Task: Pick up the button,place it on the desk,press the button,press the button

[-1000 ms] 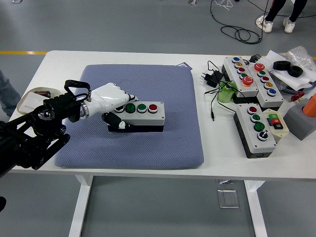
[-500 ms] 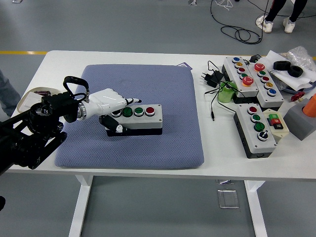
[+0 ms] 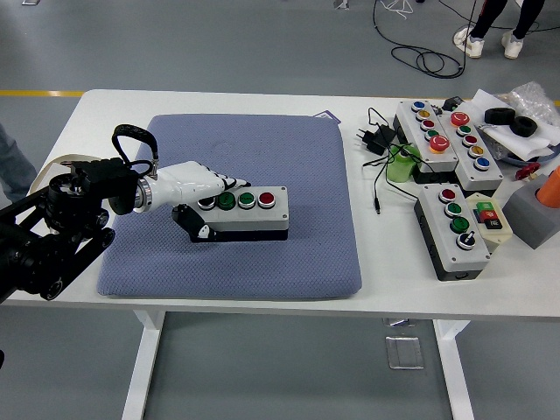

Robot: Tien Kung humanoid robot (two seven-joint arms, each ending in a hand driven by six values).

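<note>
At the picture's left edge the black left arm (image 3: 52, 241) reaches in low over the white table (image 3: 219, 101), its joints bunched near the table's left side and partly covering a shallow tray (image 3: 54, 168) whose contents cannot be made out. From the arm's wrist the white left hand (image 3: 188, 185) stretches rightward over the blue-grey mat (image 3: 262, 149), palm down and nearly level. Its upper fingers (image 3: 229, 183) lie close together across the top of the button box (image 3: 245, 210) at its left end, while the thumb sits lower against the box's near left side, so the hand clasps that end between fingers and thumb. The button box, grey on top with a black base, lies on the mat a little left of the mat's middle, long side running left to right. A green button (image 3: 227, 200), a second green one and a red button (image 3: 266, 199) show on its top; the leftmost button is mostly hidden under the fingers, and whether a fingertip bears down on it cannot be told. Further right, off the mat, lie a black plug with cable (image 3: 374, 140), a green object and three more button boxes (image 3: 455, 229), then a black tape roll (image 3: 510, 120) and an orange item cut off by the right edge.
</note>
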